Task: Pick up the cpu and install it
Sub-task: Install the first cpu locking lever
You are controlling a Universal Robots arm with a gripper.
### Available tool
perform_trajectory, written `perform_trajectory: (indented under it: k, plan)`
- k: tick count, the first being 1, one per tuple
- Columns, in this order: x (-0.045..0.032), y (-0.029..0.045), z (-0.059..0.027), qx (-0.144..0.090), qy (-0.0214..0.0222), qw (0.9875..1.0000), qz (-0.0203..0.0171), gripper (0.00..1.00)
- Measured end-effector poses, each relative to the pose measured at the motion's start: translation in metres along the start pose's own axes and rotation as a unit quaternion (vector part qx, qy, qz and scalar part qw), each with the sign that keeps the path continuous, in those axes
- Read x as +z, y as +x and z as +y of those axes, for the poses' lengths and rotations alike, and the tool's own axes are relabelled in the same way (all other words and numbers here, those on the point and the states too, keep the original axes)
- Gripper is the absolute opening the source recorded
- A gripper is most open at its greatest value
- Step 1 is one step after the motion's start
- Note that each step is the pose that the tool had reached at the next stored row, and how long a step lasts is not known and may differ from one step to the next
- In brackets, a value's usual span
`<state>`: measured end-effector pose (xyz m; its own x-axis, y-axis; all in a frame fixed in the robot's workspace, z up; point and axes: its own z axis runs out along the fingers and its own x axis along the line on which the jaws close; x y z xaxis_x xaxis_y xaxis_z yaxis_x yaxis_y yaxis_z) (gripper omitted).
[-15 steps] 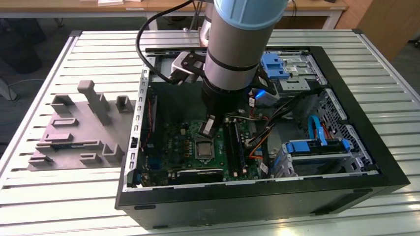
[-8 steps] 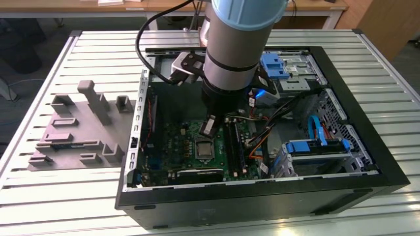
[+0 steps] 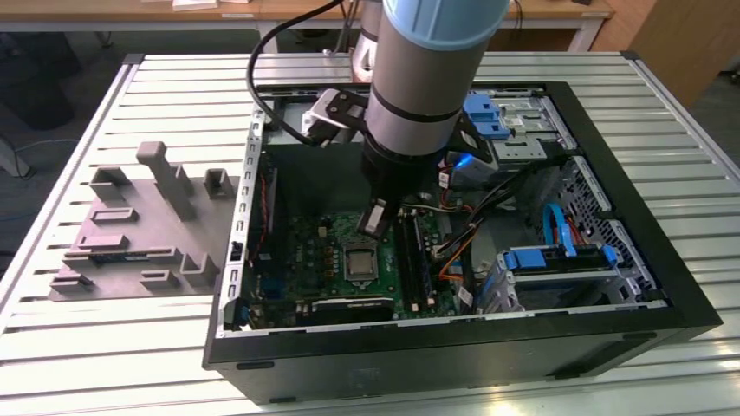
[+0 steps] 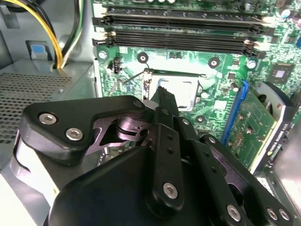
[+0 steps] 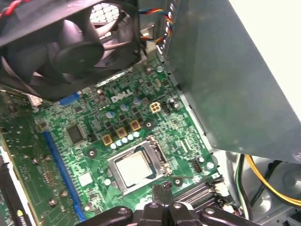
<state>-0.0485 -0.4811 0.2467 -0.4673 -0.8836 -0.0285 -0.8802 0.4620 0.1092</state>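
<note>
The cpu (image 5: pixel 133 168) already sits in the motherboard socket (image 5: pixel 155 149) with the hand (image 5: pixel 165 189) closed and empty just beside that socket, so I'd judge seating it flat, without side pressure, is what matters.

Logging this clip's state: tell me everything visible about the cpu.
The cpu is a small flat square chip with a pale, shiny metal top. It lies level in the socket on the green motherboard, framed by the socket's dark metal bracket. In the first wrist view the pincer sits just beside the socket's edge, not touching the chip's top. In the exterior view the chip appears as a pale square below the arm, inside the open computer case.
</note>
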Motion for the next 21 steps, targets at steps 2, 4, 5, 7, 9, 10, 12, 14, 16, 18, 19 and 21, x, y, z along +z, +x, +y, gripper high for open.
perform_trajectory:
  k: [2,4,5,7,9,10,12,14,16,18,19,21]
  plan:
    - [0.0003,-0.0032,0.0002,0.000,-0.0004,1.0000,-0.0007,0.11]
    - [0.0008,-0.0070,0.0004,-0.001,-0.0008,1.0000,-0.0015,0.11]
    - [0.0011,-0.0088,0.0006,-0.001,-0.0010,1.0000,-0.0018,0.11]
    - [0.0015,-0.0119,0.0009,-0.001,-0.0014,1.0000,-0.0026,0.11]
    - [0.0019,-0.0150,0.0011,-0.001,-0.0018,1.0000,-0.0032,0.11]
    - [0.0019,-0.0165,0.0012,-0.001,-0.0018,1.0000,-0.0033,0.11]
    - [0.0021,-0.0188,0.0010,-0.001,-0.0019,1.0000,-0.0034,0.11]
    - [0.0021,-0.0190,0.0009,-0.001,-0.0019,1.0000,-0.0035,0.11]
    - [0.0021,-0.0190,0.0009,-0.001,-0.0019,1.0000,-0.0035,0.11]
    - [0.0021,-0.0190,0.0009,-0.001,-0.0019,1.0000,-0.0035,0.11]
    - [0.0021,-0.0190,0.0009,-0.001,-0.0019,1.0000,-0.0035,0.11]
    - [0.0020,-0.0191,0.0008,-0.001,-0.0019,1.0000,-0.0035,0.11]
